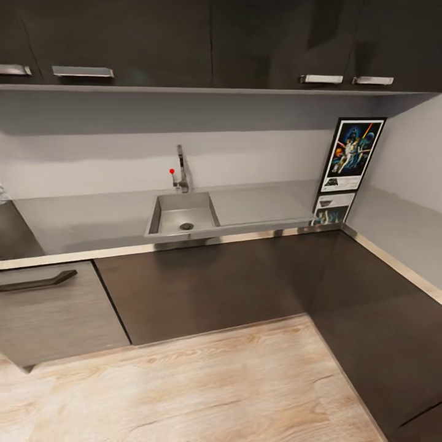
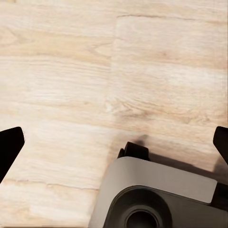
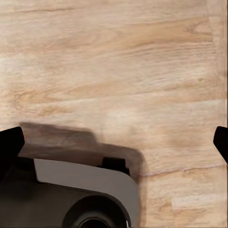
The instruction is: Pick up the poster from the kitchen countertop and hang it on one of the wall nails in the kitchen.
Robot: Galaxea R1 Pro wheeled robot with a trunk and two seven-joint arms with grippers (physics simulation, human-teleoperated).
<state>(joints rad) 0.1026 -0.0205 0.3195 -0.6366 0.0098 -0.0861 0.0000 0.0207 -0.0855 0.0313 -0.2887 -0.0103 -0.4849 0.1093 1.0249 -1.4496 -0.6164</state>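
Observation:
The poster stands upright in the back right corner of the kitchen countertop, leaning on the wall; its dark blue artwork, white border and black frame face me, and the glossy worktop mirrors it below. The countertop is light grey with a steel front edge and an inset sink with a tap. No nail can be made out on the grey wall. In the left wrist view my left gripper hangs open over the wooden floor, fingertips wide apart. The right gripper is likewise open over the floor.
Dark cabinet fronts run below the worktop and turn along the right side. Dark upper cabinets with metal handles hang above. Light wooden floor lies in front. Part of my grey base shows beneath each wrist camera.

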